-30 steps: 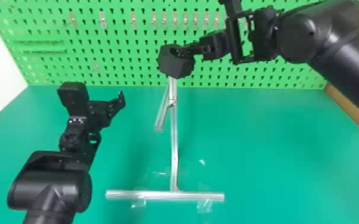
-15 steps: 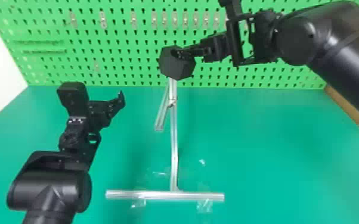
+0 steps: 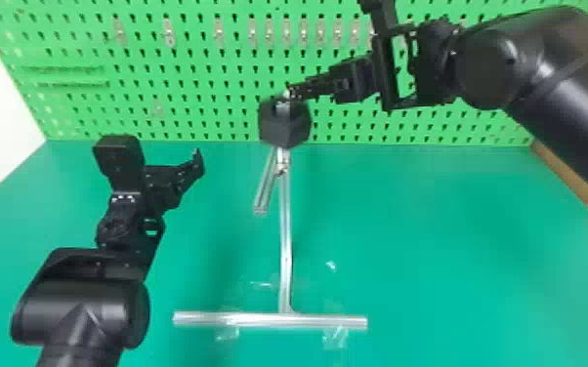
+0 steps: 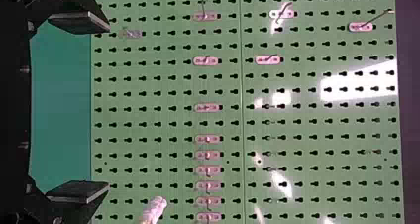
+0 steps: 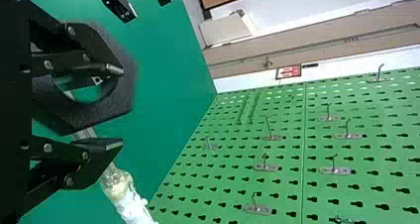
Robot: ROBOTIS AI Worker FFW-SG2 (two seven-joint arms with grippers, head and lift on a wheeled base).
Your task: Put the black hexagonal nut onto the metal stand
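Note:
My right gripper [image 3: 294,93] is just above the black hexagonal nut [image 3: 284,124], beside the upper end of the metal stand [image 3: 285,234]. The stand's pale top shows at the nut's upper edge; whether it runs through the hole I cannot tell. In the right wrist view the right gripper [image 5: 118,107] is open, its fingers parted, with the nut [image 5: 89,115] tilted and blurred beyond them, the stand's rod [image 5: 110,174] close by. The left gripper [image 3: 195,168] waits left of the stand; in its wrist view the left gripper [image 4: 106,106] is open with nothing held.
A green pegboard [image 3: 200,88] with small metal hooks rises behind the green table [image 3: 454,254]. The stand's crossbar [image 3: 259,319] lies taped near the front, and a slanted rod [image 3: 263,190] juts from its post.
The nut has dropped a little from the right gripper's fingertips and tilted, and the stand's top now shows at it. The right gripper has let go; the left arm has stayed still.

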